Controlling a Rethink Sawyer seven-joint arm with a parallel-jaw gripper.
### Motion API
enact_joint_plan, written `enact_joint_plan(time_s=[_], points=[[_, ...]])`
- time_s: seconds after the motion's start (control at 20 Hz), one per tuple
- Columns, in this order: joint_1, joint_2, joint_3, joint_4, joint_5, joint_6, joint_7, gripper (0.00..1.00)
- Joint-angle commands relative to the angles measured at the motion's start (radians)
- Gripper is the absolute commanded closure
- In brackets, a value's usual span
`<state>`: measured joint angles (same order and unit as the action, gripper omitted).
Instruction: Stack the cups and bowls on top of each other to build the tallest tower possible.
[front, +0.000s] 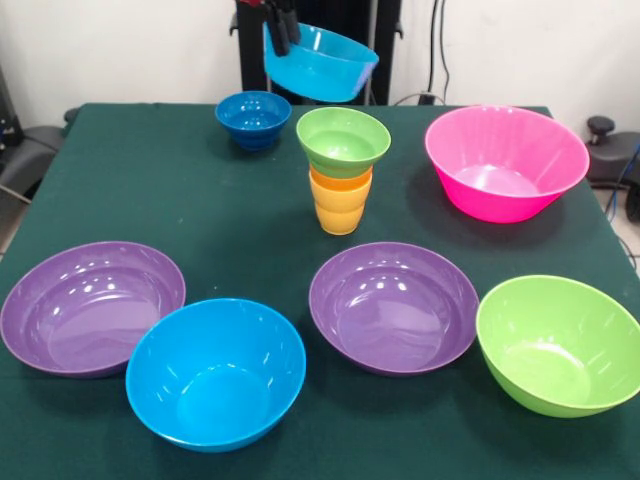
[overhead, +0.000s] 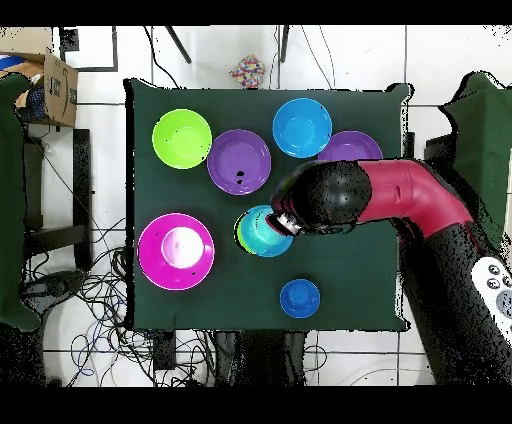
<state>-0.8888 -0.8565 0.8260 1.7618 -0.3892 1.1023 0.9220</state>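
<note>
**A:** Five large bowls sit on the green counter (front: 150, 190). How do they lie?

**B:** Taking the stack as the clock's centre in the front view: the pink bowl (front: 506, 162) is at three o'clock, the big green bowl (front: 560, 345) at about four, one purple bowl (front: 393, 306) at five, the large blue bowl (front: 215, 372) at seven and the other purple bowl (front: 90, 306) at eight. The blue bowl overlaps the left purple one's rim in this view; whether they touch I cannot tell.

**A:** And the smaller pieces?

**B:** The dark blue bowl (front: 253, 119) stands at ten o'clock, apart from the rest. The tower (front: 342, 172) itself is an orange cup (front: 340, 182) nested in a yellow-orange cup (front: 339, 212), with the small green bowl (front: 343, 141) seated upright on top.

**A:** The claw?

**B:** The claw (front: 281, 32) is clamped on the rim of the light blue bowl (front: 320, 62), holding it tilted in the air at roughly eleven to twelve o'clock from the tower, clear of the green bowl. From overhead the light blue bowl (overhead: 266, 231) covers most of the stack, with a sliver of green at its edge.

**A:** Room to move?

**B:** Bare counter lies all around the tower, widest toward nine o'clock. The front row of bowls sits close to the counter's near edge, and the big green bowl reaches the right edge of the front view.
</note>
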Motion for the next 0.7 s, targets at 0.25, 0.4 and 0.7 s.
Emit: enact_joint_plan(time_s=[0.25, 0.4, 0.7], points=[[0.091, 0.058, -0.101, -0.067, 0.033, 0.097, 0.159, 1.00], [0.105, 0.060, -0.114, -0.076, 0.044, 0.101, 0.158, 1.00], [0.135, 0.081, -0.137, -0.114, 0.056, 0.111, 0.159, 1.00]])
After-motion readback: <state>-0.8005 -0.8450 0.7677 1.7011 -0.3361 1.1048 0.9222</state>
